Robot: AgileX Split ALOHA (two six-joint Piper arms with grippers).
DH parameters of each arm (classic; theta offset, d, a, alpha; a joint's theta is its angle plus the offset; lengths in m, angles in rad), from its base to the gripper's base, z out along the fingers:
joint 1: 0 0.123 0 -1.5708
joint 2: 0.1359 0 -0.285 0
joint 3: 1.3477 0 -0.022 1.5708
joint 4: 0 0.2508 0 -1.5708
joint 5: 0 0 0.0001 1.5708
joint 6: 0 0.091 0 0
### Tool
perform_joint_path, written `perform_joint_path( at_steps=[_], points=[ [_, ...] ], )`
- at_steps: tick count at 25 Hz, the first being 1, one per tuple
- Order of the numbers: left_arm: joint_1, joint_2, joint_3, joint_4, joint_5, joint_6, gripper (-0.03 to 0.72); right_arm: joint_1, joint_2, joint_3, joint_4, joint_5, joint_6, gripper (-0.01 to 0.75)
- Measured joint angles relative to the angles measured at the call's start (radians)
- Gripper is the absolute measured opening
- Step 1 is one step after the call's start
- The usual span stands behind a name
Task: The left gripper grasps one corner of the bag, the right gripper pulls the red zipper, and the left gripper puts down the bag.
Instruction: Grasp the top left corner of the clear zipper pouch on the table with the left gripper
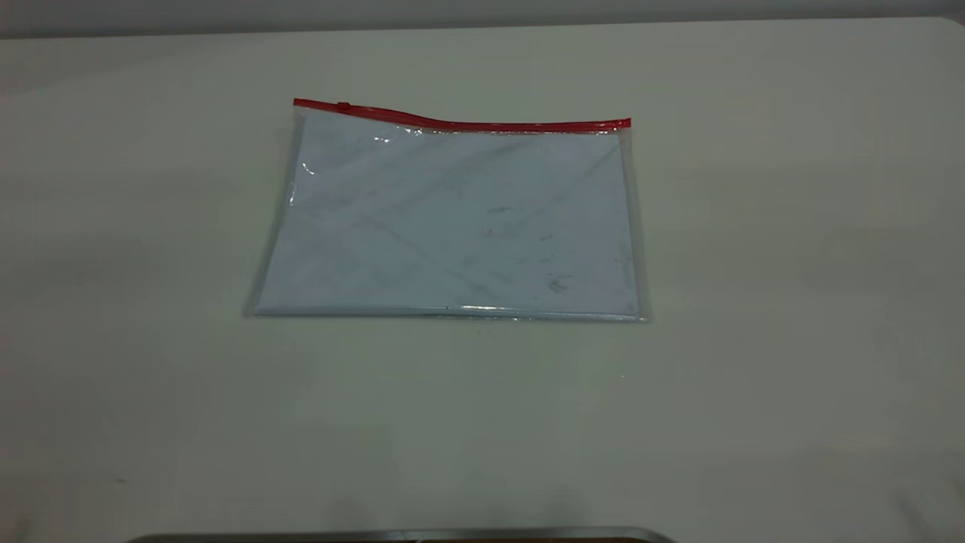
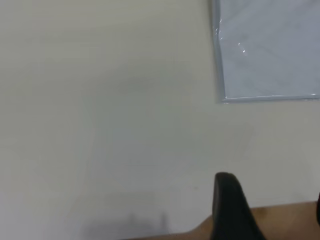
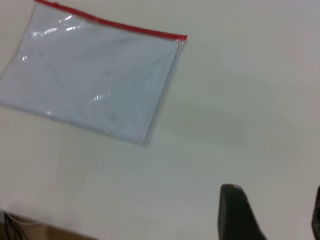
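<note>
The bag (image 1: 452, 219) lies flat on the white table, a clear pouch with a smudged white sheet inside. The red zipper (image 1: 467, 124) runs along its far edge, with the slider tab (image 1: 343, 106) near the left end. The corner of the bag (image 1: 298, 103) is at the far left. Neither gripper shows in the exterior view. My left gripper (image 2: 272, 190) is open and empty over bare table, well short of the bag (image 2: 270, 50). My right gripper (image 3: 275, 191) is open and empty, far from the bag (image 3: 100, 80) and its red zipper (image 3: 115, 22).
The white table (image 1: 754, 339) spreads wide on all sides of the bag. A brown strip past the table's edge shows by the left gripper (image 2: 285, 222). A grey metal edge (image 1: 399, 535) sits at the near side of the exterior view.
</note>
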Motion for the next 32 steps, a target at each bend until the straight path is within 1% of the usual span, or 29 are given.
perform_joint_path(
  at_steps=[3,5,7,10,13,16,18,21,25,28,32],
  points=[
    [0.0,0.203,-0.037,-0.012,-0.112,0.046,0.508,0.0,0.17,-0.002,0.102,-0.134,-0.098,0.447],
    [0.0,0.322,-0.065,-0.041,-0.202,0.083,0.529,0.0,0.288,-0.002,0.199,-0.217,-0.227,0.453],
    [0.0,0.455,-0.1,-0.081,-0.306,0.112,0.542,0.0,0.4,-0.007,0.317,-0.269,-0.361,0.455],
    [0.0,0.652,-0.17,-0.13,-0.399,0.172,0.546,0.0,0.576,-0.054,0.531,-0.284,-0.568,0.454],
    [0.0,0.851,-0.259,-0.153,-0.44,0.228,0.546,0.002,0.735,-0.128,0.723,-0.278,-0.758,0.454],
    [0.0,1.047,-0.363,-0.155,-0.454,0.26,0.546,0.026,0.873,-0.203,0.86,-0.277,-0.905,0.454],
    [0.0,1.167,-0.446,-0.156,-0.454,0.269,0.546,0.058,0.941,-0.245,0.913,-0.277,-0.961,0.454],
    [0.0,1.337,-0.571,-0.156,-0.44,0.289,0.546,0.113,1.031,-0.31,0.954,-0.277,-1.0,0.454],
    [0.0,1.523,-0.748,-0.171,-0.41,0.309,0.546,0.188,1.132,-0.372,0.962,-0.278,-1.006,0.454],
    [0.0,1.649,-0.89,-0.243,-0.359,0.387,0.546,0.231,1.195,-0.41,0.965,-0.278,-1.007,0.456],
    [0.011,1.81,-1.088,-0.428,-0.249,0.544,0.546,0.259,1.257,-0.443,0.972,-0.278,-1.008,0.456]
  ],
)
